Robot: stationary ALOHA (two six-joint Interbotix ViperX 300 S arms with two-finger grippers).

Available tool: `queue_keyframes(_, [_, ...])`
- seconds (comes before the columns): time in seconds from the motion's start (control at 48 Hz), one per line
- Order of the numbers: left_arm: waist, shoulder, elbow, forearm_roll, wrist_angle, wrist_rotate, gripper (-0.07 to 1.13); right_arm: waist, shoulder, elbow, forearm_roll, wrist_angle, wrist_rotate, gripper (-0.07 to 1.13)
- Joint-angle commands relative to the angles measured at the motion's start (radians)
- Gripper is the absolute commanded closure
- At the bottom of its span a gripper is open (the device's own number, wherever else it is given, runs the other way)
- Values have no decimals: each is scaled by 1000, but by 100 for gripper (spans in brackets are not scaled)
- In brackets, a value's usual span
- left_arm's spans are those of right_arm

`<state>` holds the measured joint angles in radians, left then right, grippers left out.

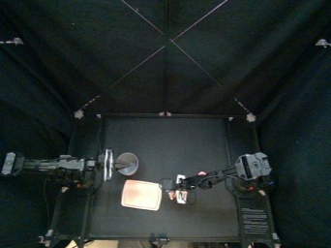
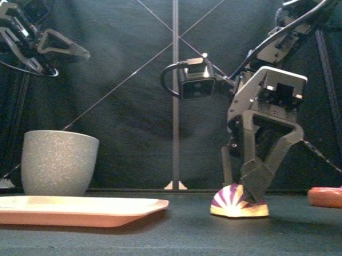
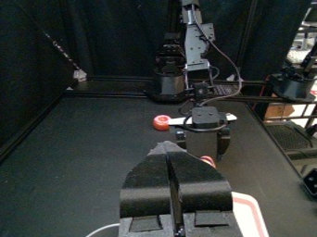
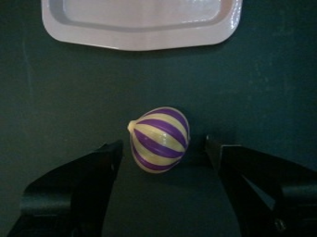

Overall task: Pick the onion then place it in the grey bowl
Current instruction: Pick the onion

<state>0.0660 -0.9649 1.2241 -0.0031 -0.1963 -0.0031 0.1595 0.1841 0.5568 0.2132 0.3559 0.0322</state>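
The purple-and-white striped onion [image 4: 161, 139] sits on the black table, and in the front view the onion [image 2: 241, 203] rests right of the tray. My right gripper [image 4: 162, 159] is open and low over it, one jaw on each side; in the front view my right gripper [image 2: 246, 192] comes down onto the onion from above. The grey speckled cup [image 2: 60, 162] stands upright at the left, and the cup [image 1: 130, 163] is left of the table's middle. My left gripper [image 3: 173, 180] is shut on nothing, and the left arm [image 1: 58, 165] rests at the left edge.
A flat pink tray [image 2: 80, 210] lies in front of the cup, near the front edge; the same tray [image 4: 140, 20] lies just beyond the onion. A small red toy [image 2: 325, 196] lies right of the onion, and this red toy [image 3: 161, 121] shows beside the right gripper.
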Motion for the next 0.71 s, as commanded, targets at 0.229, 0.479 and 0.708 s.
queue_keyframes(0.229, [2, 0, -14, 0, -5, -2, 100, 9, 11, -21, 5, 2, 0, 4])
queue_keyframes(0.479, [-2, -3, -12, -6, -5, -2, 100, 21, 12, -23, 0, 8, 0, 11])
queue_keyframes(0.708, [2, -9, -9, -20, -5, 2, 100, 28, 14, -23, 5, 9, 0, 21])
